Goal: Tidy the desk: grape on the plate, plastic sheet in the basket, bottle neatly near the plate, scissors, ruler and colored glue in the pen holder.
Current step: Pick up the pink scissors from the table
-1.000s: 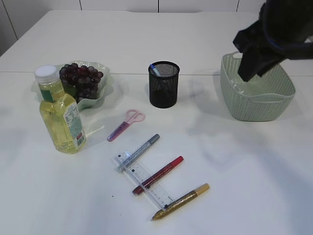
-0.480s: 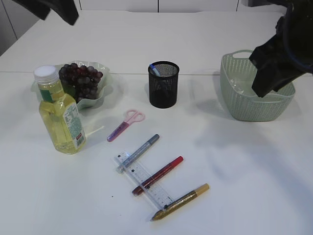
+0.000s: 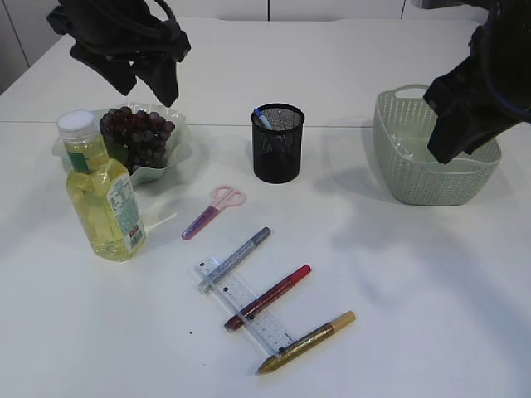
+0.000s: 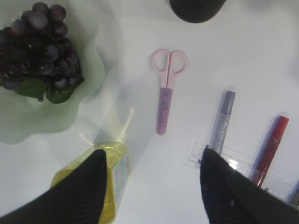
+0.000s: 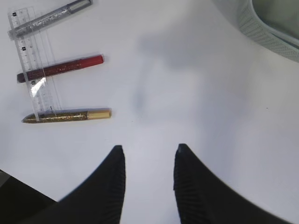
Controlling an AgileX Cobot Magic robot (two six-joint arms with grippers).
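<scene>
Hovering above the pale green scalloped plate [image 3: 170, 157] of dark purple grapes [image 3: 137, 133] at ten o'clock on the white table [image 3: 415, 282], the left hand [image 4: 152, 179] has its fingers spread apart, empty. At two o'clock the right hand [image 5: 148, 179], also parted and empty, hangs by the green woven basket [image 3: 431, 178]. A yellow plastic bottle [image 3: 101, 195] stands just beside the plate. Pink scissors [image 3: 211, 211], a clear ruler [image 3: 245, 307] and silver [image 3: 235, 259], red [image 3: 267, 297] and gold glitter glue pens [image 3: 305, 342] lie at six o'clock, below the black mesh pen holder [image 3: 277, 145].
</scene>
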